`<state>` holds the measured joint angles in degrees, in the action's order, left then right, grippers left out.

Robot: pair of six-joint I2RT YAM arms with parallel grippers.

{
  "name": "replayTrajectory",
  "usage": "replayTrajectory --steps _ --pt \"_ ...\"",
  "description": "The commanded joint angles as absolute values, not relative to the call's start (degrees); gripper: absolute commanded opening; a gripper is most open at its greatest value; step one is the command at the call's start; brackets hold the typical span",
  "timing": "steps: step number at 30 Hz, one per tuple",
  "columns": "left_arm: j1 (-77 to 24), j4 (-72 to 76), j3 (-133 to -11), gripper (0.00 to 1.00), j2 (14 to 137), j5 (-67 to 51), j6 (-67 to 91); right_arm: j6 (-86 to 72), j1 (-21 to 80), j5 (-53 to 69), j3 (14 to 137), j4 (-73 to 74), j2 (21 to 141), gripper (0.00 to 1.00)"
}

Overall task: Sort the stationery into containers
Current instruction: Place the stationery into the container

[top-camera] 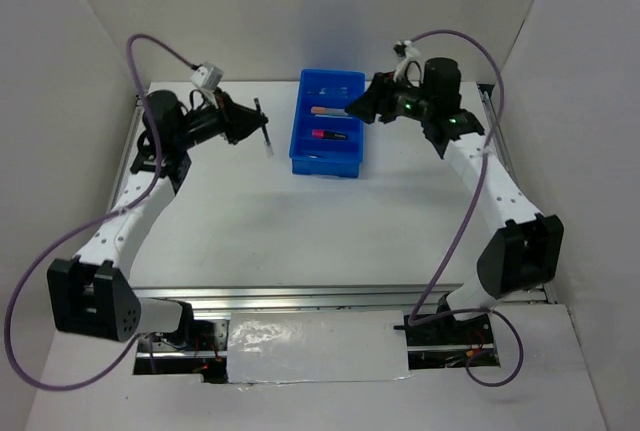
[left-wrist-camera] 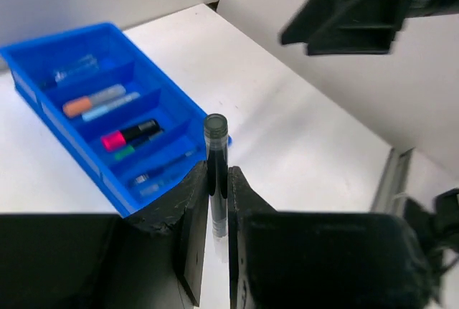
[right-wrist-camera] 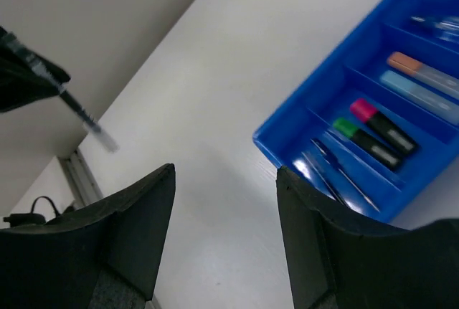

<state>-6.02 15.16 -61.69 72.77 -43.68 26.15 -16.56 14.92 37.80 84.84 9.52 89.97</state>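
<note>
Left gripper (left-wrist-camera: 217, 180) is clamped on a dark pen (left-wrist-camera: 216, 148), whose capped end pokes out past the fingertips. You hold it above the table (top-camera: 250, 221), left of the blue tray (left-wrist-camera: 79, 158) and apart from it. Your right gripper (right-wrist-camera: 224, 201) hangs over the tray's right side, jaws spread wide with nothing between them.

The tray has four crosswise compartments:
- **Farthest:** a small clear bottle (left-wrist-camera: 72, 71) with a blue cap.
- **Second:** an orange-capped marker (left-wrist-camera: 93, 101) beside a pale blue one (left-wrist-camera: 111, 106).
- **Third:** a pink highlighter (left-wrist-camera: 129, 135) and a green highlighter (left-wrist-camera: 133, 150), both with black parts.
- **Nearest:** thin pens (right-wrist-camera: 337, 173) lying lengthwise.
</note>
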Motion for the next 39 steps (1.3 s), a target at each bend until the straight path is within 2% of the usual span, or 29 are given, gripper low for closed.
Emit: replayTrajectory --steps 1,10,17,20,27,32,35,36,39 --pt "-10.1 12.6 -70.3 0.0 79.7 -45.4 7.1 -11.3 11.8 37.1 79.6 14.1 82.7 0.65" --pt "-18.4 -1.7 -93.9 0.0 100.5 -45.4 -20.4 -8.9 3.3 35.2 69.4 15.2 72.3 0.65" --pt "-21.4 -13.6 -112.5 0.0 116.7 -46.3 -30.3 -8.3 -2.4 35.7 65.7 16.1 69.3 0.65" --pt "-22.1 -18.3 -116.7 0.01 120.9 -46.3 -35.1 -8.6 -4.4 35.9 65.3 15.7 69.3 0.65" --pt "-25.0 -27.7 -117.3 0.02 124.6 -43.9 -48.9 -8.9 -7.3 37.1 65.5 15.5 70.1 0.65" --pt "-25.8 -30.7 -117.0 0.03 126.6 -42.0 -51.7 -8.9 -7.6 37.6 65.7 15.6 71.1 0.65" --pt "-25.8 -30.8 -116.9 0.1 127.6 -40.9 -51.2 -8.9 -7.6 37.8 66.0 15.5 71.5 0.65" --pt "-25.8 -30.8 -116.9 0.16 127.7 -40.8 -51.2 -9.1 -7.6 38.0 66.0 15.5 71.7 0.65" --pt "-25.9 -30.2 -117.0 0.24 128.8 -39.6 -50.5 -9.1 -7.6 38.1 65.6 15.4 71.6 0.65"
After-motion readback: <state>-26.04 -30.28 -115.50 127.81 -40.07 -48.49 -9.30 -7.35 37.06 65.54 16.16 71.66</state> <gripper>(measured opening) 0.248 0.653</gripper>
